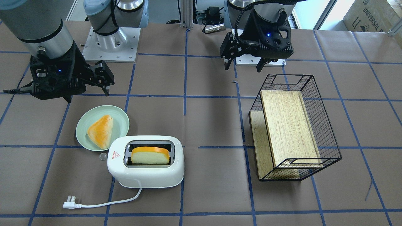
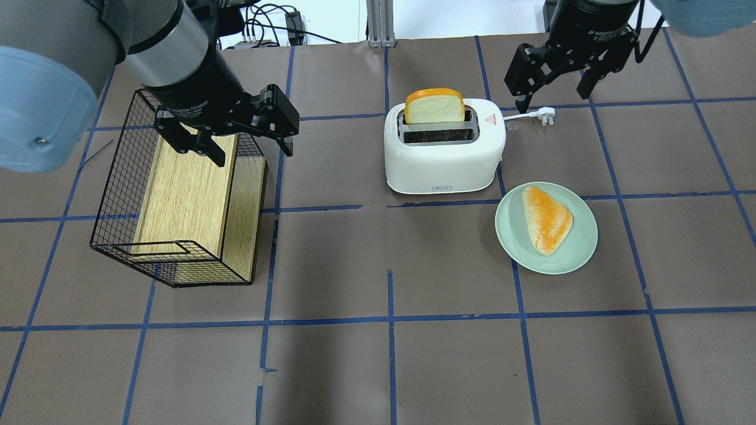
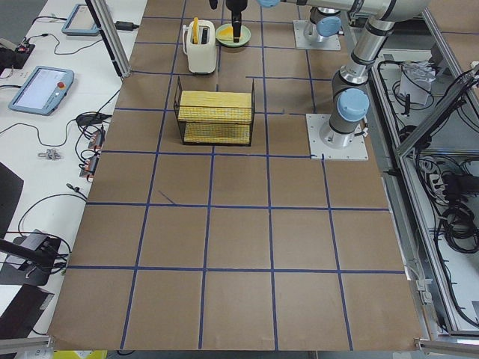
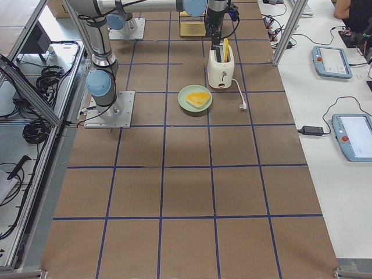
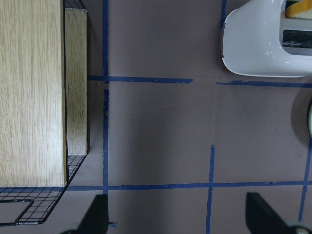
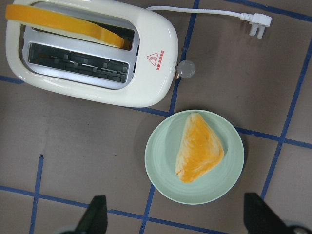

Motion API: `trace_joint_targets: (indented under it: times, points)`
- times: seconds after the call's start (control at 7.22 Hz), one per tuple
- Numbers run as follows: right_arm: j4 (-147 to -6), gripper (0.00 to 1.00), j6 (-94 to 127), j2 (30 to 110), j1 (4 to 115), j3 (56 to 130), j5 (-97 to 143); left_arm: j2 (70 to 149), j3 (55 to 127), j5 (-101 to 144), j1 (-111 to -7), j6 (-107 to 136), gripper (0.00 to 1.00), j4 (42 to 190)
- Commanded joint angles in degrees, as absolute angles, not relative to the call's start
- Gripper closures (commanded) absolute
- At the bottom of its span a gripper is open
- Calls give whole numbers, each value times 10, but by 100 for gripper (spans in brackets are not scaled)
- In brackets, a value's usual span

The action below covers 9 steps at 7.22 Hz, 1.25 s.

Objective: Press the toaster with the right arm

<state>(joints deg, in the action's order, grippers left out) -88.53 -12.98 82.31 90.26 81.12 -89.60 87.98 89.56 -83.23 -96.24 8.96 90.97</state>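
The glossy white toaster [image 2: 443, 159] stands mid-table, with a red triangle sticker, a clear knob [image 6: 185, 69] on its end, and a white cord and plug [image 2: 546, 115]. A bread slice [image 2: 434, 106] stands high out of one slot; the other slot is empty. The toaster also shows in the front view [image 1: 147, 175] and the right wrist view [image 6: 151, 83]. My right gripper [image 2: 554, 97] is open and empty, high above the table near the toaster's knob end and the plate; it also shows in the front view [image 1: 88, 96]. My left gripper [image 2: 254, 154] is open and empty over bare table beside the basket.
A green plate [image 2: 585, 248] with a triangular bread piece [image 2: 548, 219] lies beside the toaster's knob end. A black wire basket [image 2: 118, 177] holding a wooden board [image 2: 183, 189] lies on its side on the robot's left. Brown paper with blue tape lines covers the table.
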Motion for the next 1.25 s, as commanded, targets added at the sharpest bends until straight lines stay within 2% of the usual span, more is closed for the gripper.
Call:
trace_joint_targets:
  times: [0.0,1.11]
  points:
    - [-889,0,-128,823,903,818,-896,880,896,-832,-962,90,0,910]
    - [-894,0,-86,824,904,819,-889,880,896,-832,-962,90,0,910]
